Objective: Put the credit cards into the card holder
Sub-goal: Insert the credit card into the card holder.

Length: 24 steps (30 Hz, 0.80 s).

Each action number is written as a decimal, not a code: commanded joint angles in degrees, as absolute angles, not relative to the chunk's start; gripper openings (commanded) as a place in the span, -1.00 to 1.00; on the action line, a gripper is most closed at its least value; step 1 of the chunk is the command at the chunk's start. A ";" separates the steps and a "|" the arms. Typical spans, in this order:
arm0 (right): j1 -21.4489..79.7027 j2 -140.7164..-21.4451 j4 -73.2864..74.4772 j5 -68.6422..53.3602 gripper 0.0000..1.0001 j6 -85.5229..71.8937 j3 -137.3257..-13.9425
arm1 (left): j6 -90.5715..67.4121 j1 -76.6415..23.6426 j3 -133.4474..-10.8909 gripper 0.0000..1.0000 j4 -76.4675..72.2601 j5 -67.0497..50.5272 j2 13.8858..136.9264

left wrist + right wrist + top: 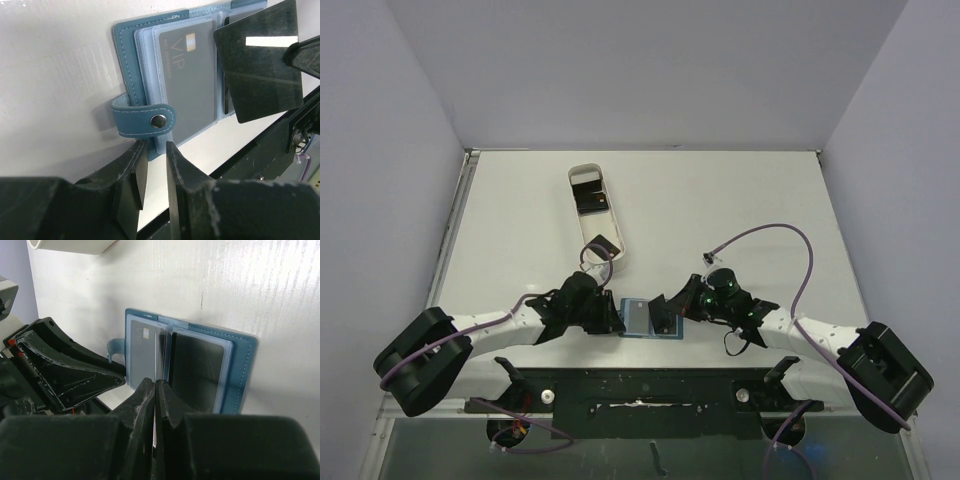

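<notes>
The teal-blue card holder point(638, 318) lies open near the table's front edge. In the left wrist view its closure tab point(145, 119) with a snap points at me, and a grey VIP card point(192, 85) sits in a clear sleeve. My left gripper point(155, 150) pinches the holder's near edge. My right gripper point(156, 384) is shut on a black credit card point(260, 65), held edge-on above the holder's fold. Another black card point(197, 370) sits in the right sleeve.
A long white tray point(582, 222) stands behind the holder with black cards point(588, 196) in it; its corner shows in the right wrist view point(75, 245). The left gripper's black body point(65, 375) is close on the holder's left. The table's front edge is just below.
</notes>
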<state>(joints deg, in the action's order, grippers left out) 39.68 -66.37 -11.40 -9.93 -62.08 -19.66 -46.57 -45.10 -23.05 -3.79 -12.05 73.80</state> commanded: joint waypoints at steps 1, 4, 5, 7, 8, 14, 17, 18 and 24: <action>39.19 -66.97 -15.70 -10.55 -1.00 -62.32 -19.10 | -47.81 -46.11 -22.90 -0.60 -7.01 -10.76 73.47; 39.19 -66.55 -15.17 -10.44 -1.00 -62.23 -18.93 | -48.12 -46.59 -23.11 -0.61 -6.54 -10.33 73.48; 39.20 -66.15 -14.75 -10.19 -1.00 -62.12 -18.98 | -48.35 -46.93 -23.07 -0.61 -6.57 -10.18 73.40; 39.20 -65.27 -14.10 -9.62 -1.00 -61.89 -18.80 | -48.99 -47.37 -22.72 -0.61 -7.26 -10.11 73.15; 39.20 -64.90 -13.80 -9.32 -1.00 -61.70 -18.74 | -49.47 -47.49 -22.49 -0.61 -8.14 -10.30 73.13; 39.02 -65.16 -14.59 -9.72 -1.00 -61.85 -17.40 | -50.25 -47.99 -21.69 -0.61 -9.58 -10.38 72.99; 39.01 -64.66 -14.76 -9.52 -1.00 -61.96 -16.93 | -50.69 -47.99 -21.03 -0.60 -10.25 -10.05 72.91; 39.02 -64.35 -14.64 -9.42 -1.00 -61.96 -16.94 | -50.71 -47.94 -21.01 -0.61 -10.34 -10.08 73.01; 38.94 -63.96 -14.82 -8.75 -1.00 -61.26 -16.37 | -50.78 -47.99 -20.83 -0.61 -10.62 -10.04 73.21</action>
